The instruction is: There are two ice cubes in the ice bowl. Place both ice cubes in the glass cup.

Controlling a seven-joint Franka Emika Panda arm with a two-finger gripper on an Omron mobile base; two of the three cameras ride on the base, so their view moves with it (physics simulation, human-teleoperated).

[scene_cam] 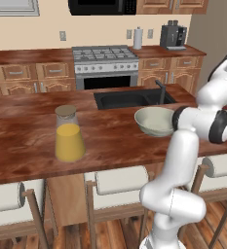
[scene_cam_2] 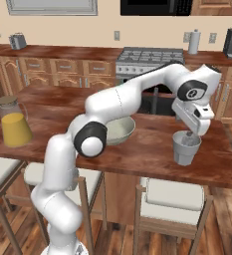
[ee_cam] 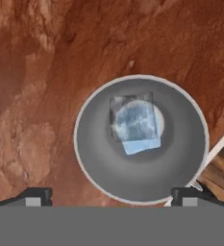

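My gripper (scene_cam_2: 189, 133) hangs just above the glass cup (scene_cam_2: 186, 148), pointing straight down into it, open with nothing between its fingers. In the hand view the fingertips (ee_cam: 34, 197) stand wide apart on either side of the cup's round rim (ee_cam: 82, 118). Pale bluish ice (ee_cam: 134, 122) lies on the cup's floor; I cannot tell whether it is one cube or two overlapping. The ice bowl (scene_cam: 154, 121) (scene_cam_2: 121, 130) sits on the wooden counter left of the cup, partly behind my arm.
A cork-lidded carafe of orange juice (scene_cam: 68, 134) (scene_cam_2: 14, 122) stands far left on the counter (scene_cam_2: 147, 144). A dark sink with a faucet (scene_cam: 130, 98) lies behind the bowl. Stools (scene_cam: 116, 181) line the near counter edge, which runs close to the cup.
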